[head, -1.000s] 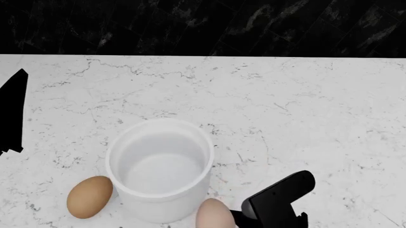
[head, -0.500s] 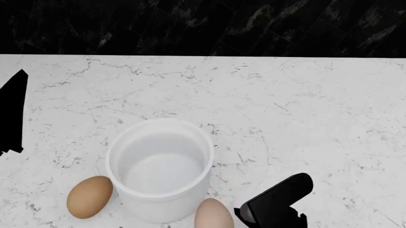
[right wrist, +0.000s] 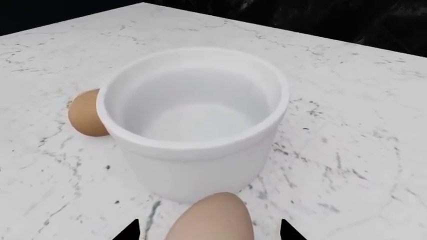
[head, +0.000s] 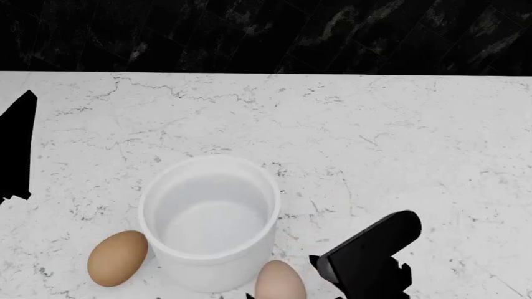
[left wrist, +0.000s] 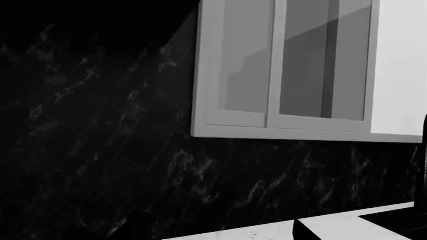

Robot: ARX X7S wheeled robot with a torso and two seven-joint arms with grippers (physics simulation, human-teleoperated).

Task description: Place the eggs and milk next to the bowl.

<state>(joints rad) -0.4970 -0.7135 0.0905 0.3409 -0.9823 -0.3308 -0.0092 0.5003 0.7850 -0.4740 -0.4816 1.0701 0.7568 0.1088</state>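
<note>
Reading the head view from left to right: a black part of the left arm [head: 17, 146] sits at the left edge over the white marble counter [head: 399, 131]; the left wrist view shows its gripper's dark fingertips apart at the bottom, with a dark marbled wall [left wrist: 93, 150], a grey-framed window [left wrist: 287, 70] and a strip of white counter, so it is open. Next, the tan egg [head: 117, 258] lies on the counter just beside the bowl's left wall, seeming to touch it. The bowl [head: 209, 221] stands upright and empty near the front edge of the view. The pale egg [head: 280, 281] lies at the bowl's front right, close against its wall. Right of it is the black right gripper [head: 287, 298], mostly cut off by the frame edge. In the right wrist view, the pale egg [right wrist: 210, 220] sits between two dark fingertips [right wrist: 130, 232] that stand apart on either side without touching it, so the jaws are released. The milk appears in none of the views.
</note>
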